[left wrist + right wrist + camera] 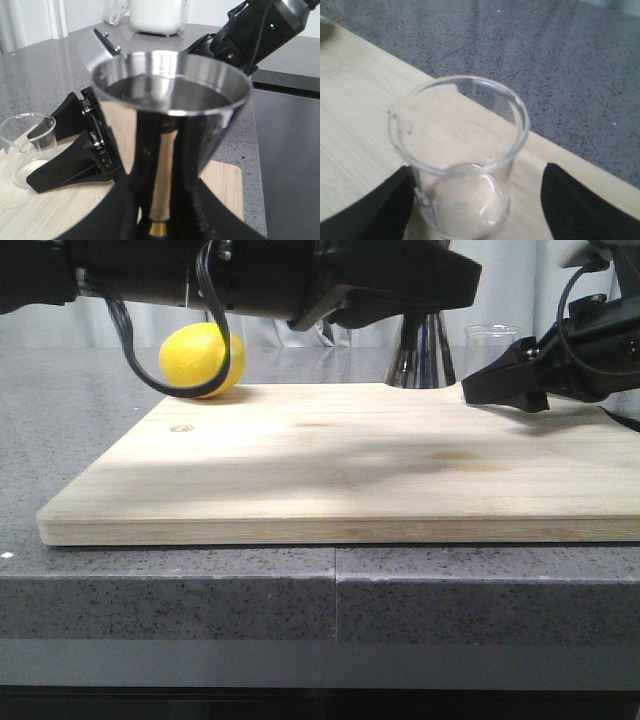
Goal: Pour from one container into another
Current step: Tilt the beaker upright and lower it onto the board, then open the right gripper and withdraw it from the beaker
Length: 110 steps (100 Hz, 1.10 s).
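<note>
Front view: the left tool [440, 285] reaches across above the wooden board [330, 465], holding up the steel jigger [420, 352]; the glass beaker [490, 345] sits just right of it, partly hidden by the right tool [475, 390]. A lemon [200, 360] rests at the far left of the board, which lies on the grey table [200, 590].

Left wrist view: that tool's black pads [120, 210] hug the jigger's waist near its gold band [159, 229], apparently clamped on it. Its upper cup looks dry.

Right wrist view: the fingers [365, 210] stand apart on either side of the beaker, one touching the glass, the other off it. The beaker looks empty.

The releasing step seems in hand; next the right tool must draw back from the beaker.
</note>
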Each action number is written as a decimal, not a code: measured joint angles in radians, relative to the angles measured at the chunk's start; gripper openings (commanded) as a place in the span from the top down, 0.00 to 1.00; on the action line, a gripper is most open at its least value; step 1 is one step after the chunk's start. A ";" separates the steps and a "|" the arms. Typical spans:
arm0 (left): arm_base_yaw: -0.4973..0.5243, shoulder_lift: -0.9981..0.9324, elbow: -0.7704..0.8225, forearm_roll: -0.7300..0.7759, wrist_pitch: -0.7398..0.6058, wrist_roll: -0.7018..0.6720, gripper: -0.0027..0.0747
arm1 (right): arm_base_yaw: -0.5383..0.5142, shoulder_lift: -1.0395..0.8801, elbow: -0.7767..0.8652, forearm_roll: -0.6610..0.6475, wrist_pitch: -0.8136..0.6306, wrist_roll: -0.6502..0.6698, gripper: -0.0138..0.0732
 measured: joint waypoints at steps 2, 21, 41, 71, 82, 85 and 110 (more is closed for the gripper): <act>0.000 0.000 0.000 0.000 0.000 0.000 0.99 | 0.000 0.000 0.000 0.002 0.000 0.000 0.25; 0.000 0.000 0.000 0.000 0.000 0.000 0.99 | 0.000 0.000 0.000 0.027 -0.008 0.000 0.24; 0.000 0.000 0.000 0.000 0.000 0.000 0.99 | 0.000 -0.040 0.000 0.032 -0.032 0.000 0.23; 0.000 0.000 0.000 0.000 0.000 0.000 0.99 | 0.000 -0.137 0.000 0.041 -0.039 0.000 0.21; 0.002 0.000 0.000 0.000 0.009 0.000 0.99 | 0.000 -0.196 0.000 0.054 -0.039 0.000 0.21; 0.002 0.000 0.000 0.000 0.011 0.000 0.99 | 0.000 -0.213 0.000 0.060 -0.041 0.000 0.21; 0.057 0.000 0.000 0.001 0.013 0.000 0.99 | 0.000 -0.382 0.000 0.066 -0.053 0.002 0.21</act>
